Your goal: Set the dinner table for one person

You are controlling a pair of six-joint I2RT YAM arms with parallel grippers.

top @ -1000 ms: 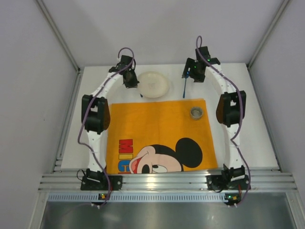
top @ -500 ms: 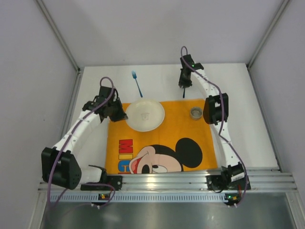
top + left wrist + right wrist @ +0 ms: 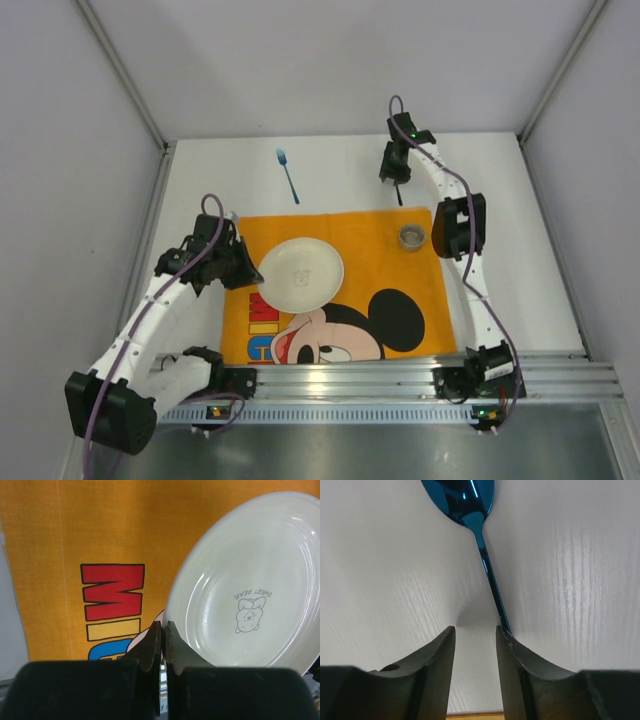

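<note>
A cream plate (image 3: 300, 273) with a small bear print is held above the orange Mickey Mouse mat (image 3: 370, 250) on the white dinner table (image 3: 525, 250). My left gripper (image 3: 247, 272) is shut on the plate's left rim; in the left wrist view the jaws (image 3: 163, 630) pinch the rim of the plate (image 3: 250, 590). My right gripper (image 3: 397, 180) is open at the far side of the table. In the right wrist view it (image 3: 475, 632) stands over the handle of a blue spoon (image 3: 487, 575), which runs under the right fingertip (image 3: 502, 632).
A blue fork (image 3: 288, 175) lies on the table behind the mat. A small round metal cup (image 3: 412, 236) stands on the mat's far right corner. The ribbed aluminium rail (image 3: 350, 380) runs along the near edge. Grey walls close in both sides.
My left gripper has carried the plate from the back of the table toward the near side, over the mat. My right gripper has shifted slightly over the spoon.
</note>
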